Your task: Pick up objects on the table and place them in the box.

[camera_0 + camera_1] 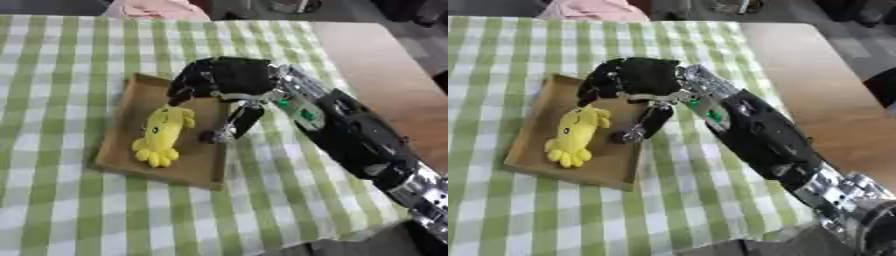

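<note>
A yellow plush toy (161, 135) lies lengthwise in a shallow brown cardboard box (197, 172) on the green-and-white checked cloth. My right hand (223, 76) hovers over the far right part of the box, its arm coming in from the lower right. The fingers (181, 91) hang down relaxed just above the toy's top end, apart from it. The thumb (244, 120) points down over the box's right side, with a small dark rounded shape (210, 136) at its tip. The hand is open and holds nothing. My left hand shows in no view.
The checked cloth (61, 210) covers most of the table. Bare brown tabletop (385, 65) shows at the right, past the cloth's edge. Something pink (157, 9) lies at the far edge.
</note>
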